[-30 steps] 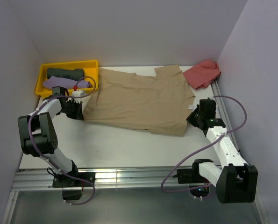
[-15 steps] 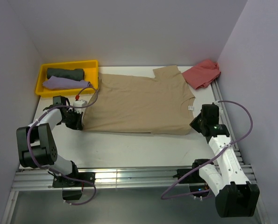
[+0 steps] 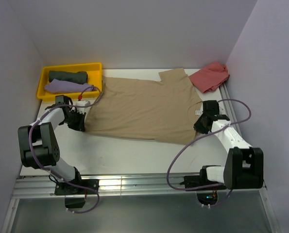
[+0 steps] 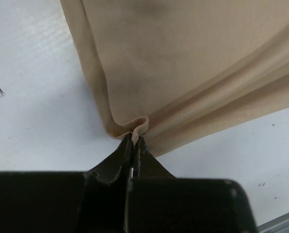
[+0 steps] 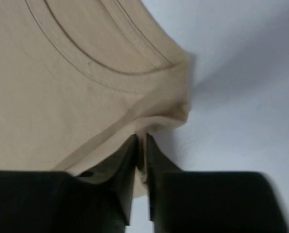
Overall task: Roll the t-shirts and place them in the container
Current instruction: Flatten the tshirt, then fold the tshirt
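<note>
A large tan t-shirt [image 3: 139, 109] lies spread flat across the table. My left gripper [image 3: 78, 124] sits at its near left hem corner. In the left wrist view that gripper [image 4: 136, 138] is shut tight on a small fold of the tan hem [image 4: 129, 124]. My right gripper [image 3: 201, 124] is at the shoulder beside the collar. Its jaws [image 5: 141, 138] stand only a narrow slit apart, with tan t-shirt cloth [image 5: 61, 73] pinched up between them. A salmon-red t-shirt [image 3: 211, 76] lies crumpled in the far right corner.
A yellow tray [image 3: 41, 87] at the far left holds a rolled dark grey-green t-shirt [image 3: 67, 76] and a lilac one [image 3: 61, 86]. Walls close in on the left, back and right. A metal rail [image 3: 134, 183] runs along the near edge.
The tan shirt's near edge has been drawn straighter and flatter. My right gripper stayed by the collar and came down a little. The left gripper shifted slightly.
</note>
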Controlling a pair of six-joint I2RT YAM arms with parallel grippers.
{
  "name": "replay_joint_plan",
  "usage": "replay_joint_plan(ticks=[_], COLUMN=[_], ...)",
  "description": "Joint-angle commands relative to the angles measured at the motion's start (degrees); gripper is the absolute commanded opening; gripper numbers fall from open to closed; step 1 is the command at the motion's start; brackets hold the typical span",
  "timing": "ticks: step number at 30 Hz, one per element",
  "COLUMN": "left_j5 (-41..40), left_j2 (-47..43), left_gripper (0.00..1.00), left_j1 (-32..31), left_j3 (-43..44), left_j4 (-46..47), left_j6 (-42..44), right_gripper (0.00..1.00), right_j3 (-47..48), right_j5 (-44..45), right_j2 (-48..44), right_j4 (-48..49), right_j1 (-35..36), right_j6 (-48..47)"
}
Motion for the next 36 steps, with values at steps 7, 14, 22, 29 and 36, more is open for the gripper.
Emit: replay_joint_plan(ticks=[7,14,22,29,36], left_j5=[-0.34,-0.60,-0.07,-0.25,-0.34], left_j2=[1.65,1.74,1.65,0.86,1.21], left_gripper=[0.00,0.00,0.00,0.00,0.00], left_j1=[-1.76,-2.55,-3.26,-3.96,-3.96], left_j3=[4.44,4.79,5.67,5.59,5.85], left_j4=[-0.35,-0.44,-0.79,-1.05,-1.40], left_j6=[-1.71,-2.15,-3.03,-2.94,-2.85], right_gripper=[0.65,0.54,0.40,0.53,0.57], right_j3=[3.74,-2.15,-6.54,-9.53,-11.29], right_j5=[0.41,1.10,4.97,6.20,6.47], right_j2=[-3.85,-15.74,-16.99,-14.52,-13.73], right_j4=[2.16,-2.32,-6.27,-5.93,-5.49], right_j1=[-0.30,3.02,12.42,14.90,14.90], right_j6=[0.27,5.71,11.07,12.40,12.75])
